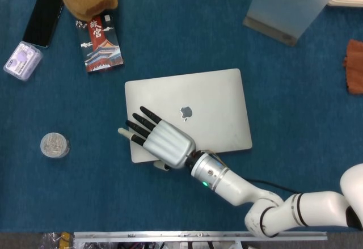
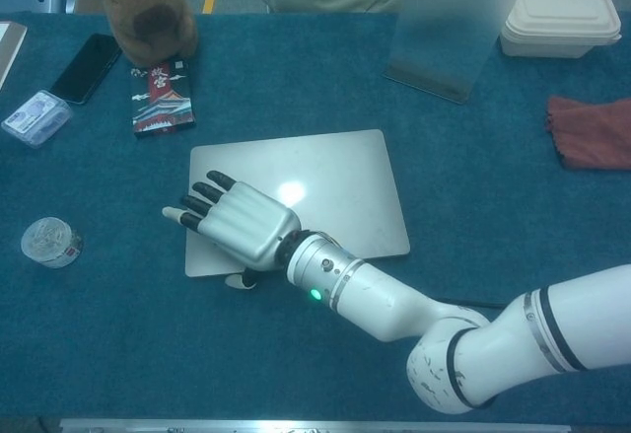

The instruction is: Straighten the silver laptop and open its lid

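We see the silver laptop lying closed, slightly askew, at the centre of the blue tabletop; our right hand rests flat on its lower-left corner, fingers spread, thumb under the near edge; left hand out of sight.

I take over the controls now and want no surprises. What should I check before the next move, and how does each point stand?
1. Right hand rests on the laptop near its front left corner: ok.
2. Laptop square to the table edge: not ok, slightly skewed.
3. Lid open: not ok, shut flat.
4. Thumb hooked under the front edge: cannot tell, hidden by the palm.
5. Booklet and round tin apart from the laptop: ok.
6. Left hand: not in view.
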{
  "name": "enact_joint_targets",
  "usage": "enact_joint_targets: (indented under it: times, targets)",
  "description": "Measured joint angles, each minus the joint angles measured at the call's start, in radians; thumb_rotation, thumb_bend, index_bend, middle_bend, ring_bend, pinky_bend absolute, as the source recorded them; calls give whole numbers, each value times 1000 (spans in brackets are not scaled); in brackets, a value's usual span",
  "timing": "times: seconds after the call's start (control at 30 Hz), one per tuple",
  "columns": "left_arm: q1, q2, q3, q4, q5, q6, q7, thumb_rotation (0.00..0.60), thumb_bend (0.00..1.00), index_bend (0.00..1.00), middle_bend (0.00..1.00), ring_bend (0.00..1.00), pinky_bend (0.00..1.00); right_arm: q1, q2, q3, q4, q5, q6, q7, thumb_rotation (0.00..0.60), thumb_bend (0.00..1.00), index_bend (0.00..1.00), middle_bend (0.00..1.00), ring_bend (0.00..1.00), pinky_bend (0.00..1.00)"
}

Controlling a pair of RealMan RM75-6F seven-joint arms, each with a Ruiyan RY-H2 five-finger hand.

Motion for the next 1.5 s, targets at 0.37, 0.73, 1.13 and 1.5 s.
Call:
enact_joint_targets:
  times: [0.37, 0.73, 1.13, 1.5]
  targets:
    - [1, 4, 0, -10, 3, 4, 8, 600, 339, 125, 135, 99, 83, -26, 75, 0, -95, 3, 17, 6, 469, 193, 0, 88, 0, 37]
    - [-5, 6, 0, -26, 9, -1, 26, 600, 340, 125, 135, 99, 83, -87, 233, -50, -260, 22, 44, 10, 469, 192, 0, 88, 0, 37]
    - [-9, 3, 1, -30, 12, -5, 31, 600, 339, 125, 135, 99, 83, -116, 275, -83, -273, 35, 53, -4, 470, 193, 0, 88, 0, 37]
    - [-11, 2, 0, -29, 10, -7, 30, 600, 340, 125, 134, 99, 83, -121, 273, -90, -247, 31, 49, -11, 470, 193, 0, 88, 0, 37]
